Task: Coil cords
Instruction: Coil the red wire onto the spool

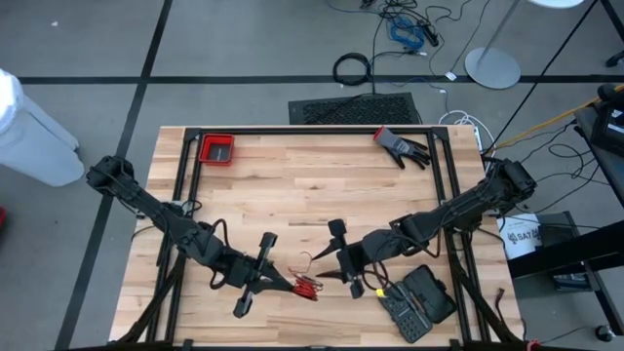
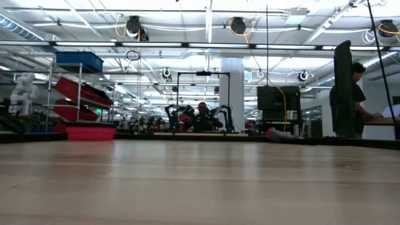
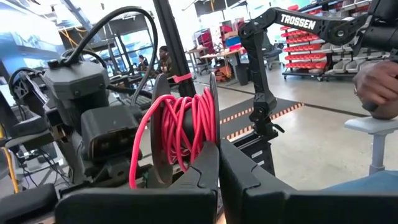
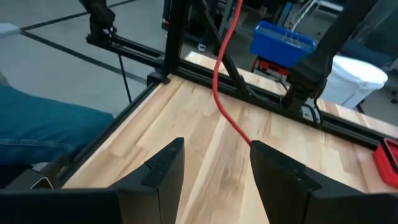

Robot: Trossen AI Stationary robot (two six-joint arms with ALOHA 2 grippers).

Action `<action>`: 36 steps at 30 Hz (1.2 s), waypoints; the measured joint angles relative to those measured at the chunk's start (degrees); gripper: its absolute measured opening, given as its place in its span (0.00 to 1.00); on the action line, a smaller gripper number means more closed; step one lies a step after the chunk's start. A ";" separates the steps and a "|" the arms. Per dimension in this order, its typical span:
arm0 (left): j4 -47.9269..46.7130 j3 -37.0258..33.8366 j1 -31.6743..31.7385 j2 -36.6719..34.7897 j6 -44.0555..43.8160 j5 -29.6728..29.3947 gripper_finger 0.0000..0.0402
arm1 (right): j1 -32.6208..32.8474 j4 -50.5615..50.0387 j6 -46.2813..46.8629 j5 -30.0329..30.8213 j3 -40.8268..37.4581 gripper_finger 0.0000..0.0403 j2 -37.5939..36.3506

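The left gripper (image 1: 292,286) is pinching the coiled red cord (image 3: 183,127) high above the desk; the right gripper (image 4: 214,165), jaws spread, is straddling its loose strand. Light, limp, probably tangle-prone: best gripped across the bundled loops.

Two matte black jointed arms (image 1: 166,222), with black cables looped along the links; wedge-shaped dark fingers (image 4: 165,168) with flat inner faces
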 joint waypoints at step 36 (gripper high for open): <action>0.20 0.00 0.00 0.04 0.00 -0.11 0.00 | -1.81 7.38 -3.80 -0.52 0.00 0.26 3.88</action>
